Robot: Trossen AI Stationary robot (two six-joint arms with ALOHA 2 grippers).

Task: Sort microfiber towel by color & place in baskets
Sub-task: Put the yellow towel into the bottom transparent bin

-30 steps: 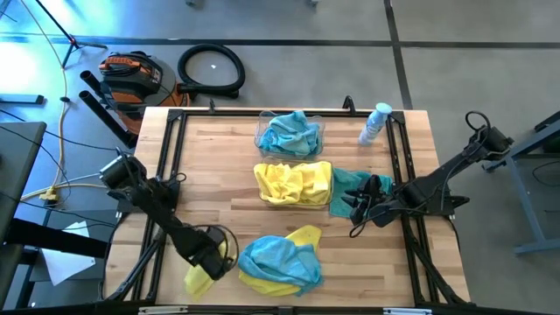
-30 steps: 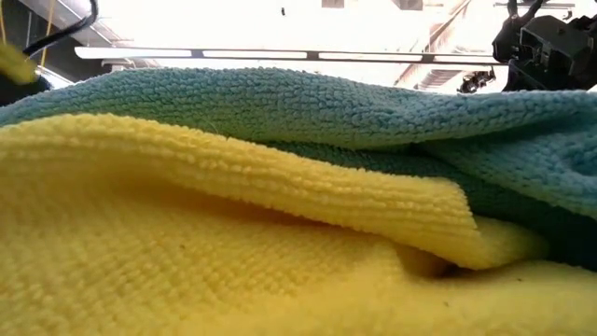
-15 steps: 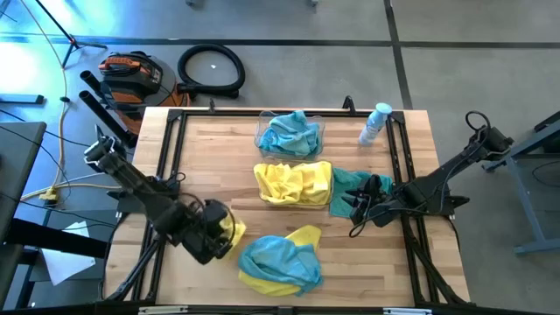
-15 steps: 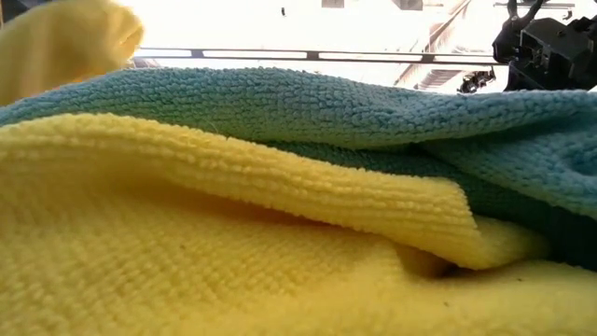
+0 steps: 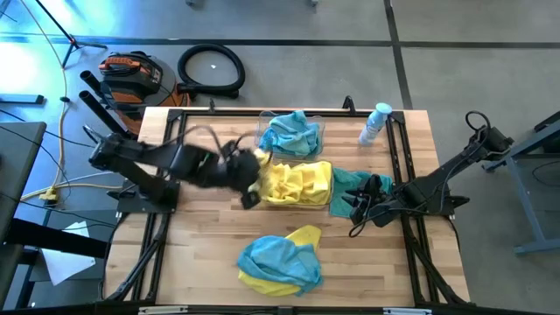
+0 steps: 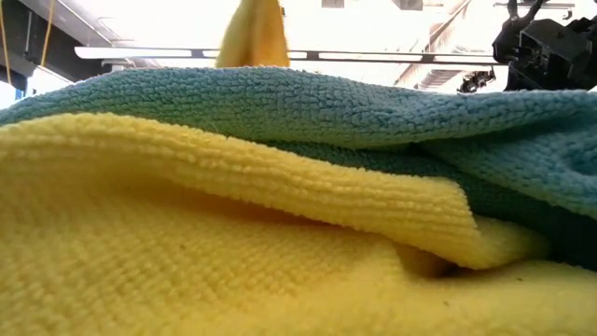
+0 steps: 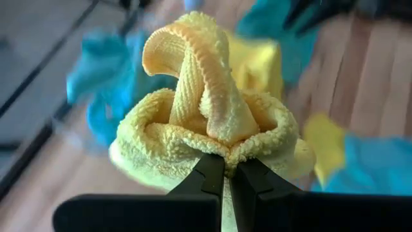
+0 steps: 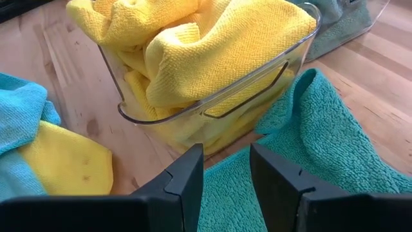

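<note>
My left gripper (image 5: 248, 178) is shut on a bright yellow towel (image 7: 212, 109) at the left end of the middle basket (image 5: 293, 184), which is full of yellow towels. In the low view this towel (image 6: 254, 33) hangs in the air. The far basket (image 5: 290, 133) holds teal towels. My right gripper (image 8: 225, 174) is open over a teal towel (image 8: 322, 135) that lies on the table against the middle basket's right wall (image 8: 219, 103); I cannot tell whether it touches the cloth. A pile of teal and yellow towels (image 5: 280, 260) lies by the near edge. My left gripper pinches the yellow towel between its two shut fingers at a bunched fold (image 7: 226, 149), several layers thick. The towel is lifted clear of the table, and its free part stands in a loop (image 7: 193, 45) beyond the fingertips.
A small clear bottle with a blue cap (image 5: 374, 122) stands at the far right of the table. Bare wood shows on the table's left half (image 5: 197, 223). On the floor beyond the far edge lie a coiled hose (image 5: 210, 70) and an orange tool (image 5: 131, 74).
My left gripper has swung from the table's near left part, up and toward the far right, to the left end of the middle basket. It has carried the yellow towel with it, lifted clear of the table.
</note>
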